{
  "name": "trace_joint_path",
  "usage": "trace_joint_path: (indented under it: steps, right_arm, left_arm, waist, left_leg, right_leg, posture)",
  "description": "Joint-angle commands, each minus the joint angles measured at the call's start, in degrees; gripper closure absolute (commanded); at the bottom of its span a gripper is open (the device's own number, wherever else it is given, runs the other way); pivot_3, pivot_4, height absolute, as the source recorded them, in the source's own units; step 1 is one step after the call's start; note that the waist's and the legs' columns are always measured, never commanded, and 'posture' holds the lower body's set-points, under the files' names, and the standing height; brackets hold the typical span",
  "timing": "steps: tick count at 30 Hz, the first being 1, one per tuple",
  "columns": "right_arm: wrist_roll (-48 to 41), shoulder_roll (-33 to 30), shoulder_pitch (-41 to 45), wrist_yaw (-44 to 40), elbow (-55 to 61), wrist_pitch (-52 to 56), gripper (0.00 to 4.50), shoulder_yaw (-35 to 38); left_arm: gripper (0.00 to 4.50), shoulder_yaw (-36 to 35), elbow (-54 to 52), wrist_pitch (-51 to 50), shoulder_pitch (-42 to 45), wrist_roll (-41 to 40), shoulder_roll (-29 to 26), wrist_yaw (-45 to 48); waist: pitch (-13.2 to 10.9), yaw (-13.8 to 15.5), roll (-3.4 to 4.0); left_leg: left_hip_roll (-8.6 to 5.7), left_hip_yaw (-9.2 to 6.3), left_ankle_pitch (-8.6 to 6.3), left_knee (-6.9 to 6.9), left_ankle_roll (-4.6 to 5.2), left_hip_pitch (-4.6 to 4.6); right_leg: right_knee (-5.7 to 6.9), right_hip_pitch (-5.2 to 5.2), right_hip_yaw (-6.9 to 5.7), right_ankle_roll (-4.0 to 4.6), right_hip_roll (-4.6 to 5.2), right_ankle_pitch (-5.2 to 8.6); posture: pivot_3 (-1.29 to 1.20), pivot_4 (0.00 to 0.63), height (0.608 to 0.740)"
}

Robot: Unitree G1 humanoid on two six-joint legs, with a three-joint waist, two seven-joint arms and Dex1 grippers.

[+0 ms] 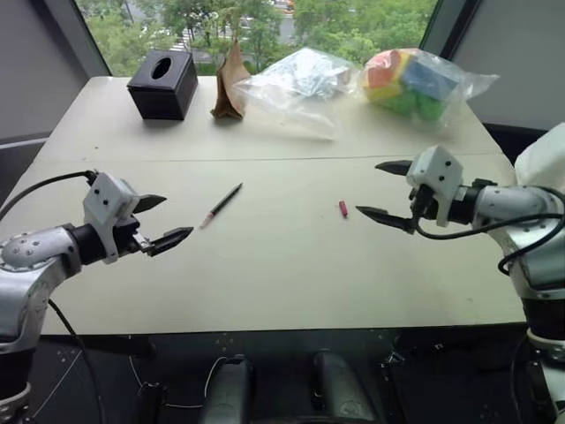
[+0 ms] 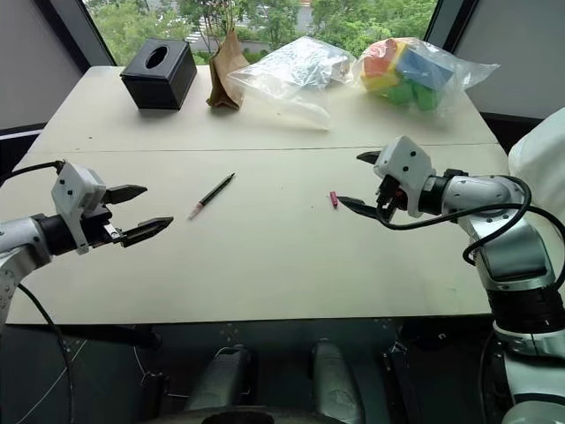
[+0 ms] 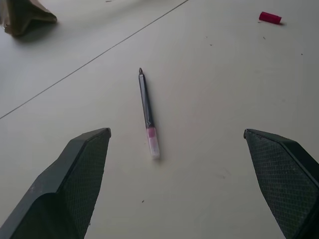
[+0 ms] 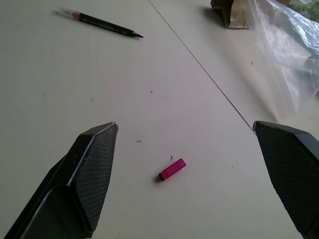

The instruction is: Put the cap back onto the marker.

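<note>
- Table [image 1: 291, 283]: matt, smooth, pale laminate look.
- Marker [image 3: 146, 107]: black plastic, slight sheen.
- Cap [image 4: 172, 169]: smooth red plastic.
- Fingers [image 4: 92, 174]: matt black, fine cross-hatched texture.
- Bags [image 1: 300, 84]: clear, crinkled, glossy plastic.

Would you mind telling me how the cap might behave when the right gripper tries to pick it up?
The cap is a tiny cylinder lying on its side on the smooth table, so a nudge would probably roll it. It looks light and stiff. Between the wide-open right gripper fingers, it could easily slip or flick away.
</note>
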State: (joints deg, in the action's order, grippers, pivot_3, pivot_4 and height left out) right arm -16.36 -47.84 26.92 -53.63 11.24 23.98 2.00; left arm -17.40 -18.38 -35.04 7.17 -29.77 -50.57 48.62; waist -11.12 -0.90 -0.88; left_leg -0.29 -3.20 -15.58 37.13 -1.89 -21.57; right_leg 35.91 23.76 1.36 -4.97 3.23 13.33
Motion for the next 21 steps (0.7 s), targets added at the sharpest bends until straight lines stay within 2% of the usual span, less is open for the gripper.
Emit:
trace_joint_path:
  steps: [1,21]
  right_arm:
    - [-0.6,-0.2,1.5,-0.1,2.6,0.1,0.00,0.5]
    - [-0.4,0.4,1.8,0.6,4.0,0.5,0.00,-0.5]
  left_arm:
    - [0.02,-1.3,-0.7,-0.1,1.6,-0.7,-0.1,-0.8]
    - [0.02,0.3,-0.5,0.5,2.0,-0.4,0.5,-0.7]
  waist:
    - [0.0,0.1,0.00]
    - [0.0,0.1,0.00]
  left_leg:
    - [0.02,0.00,0.00,0.00,0.00,0.00]
    - [0.01,0.01,0.00,0.00,0.00,-0.04]
  right_leg:
    - [0.00,0.00,0.00,0.00,0.00,0.00]
    - [0.01,0.05,0.00,0.00,0.00,-0.01]
  posture:
    - [0.00,0.150,0.740]
    - [0.00,0.150,0.740]
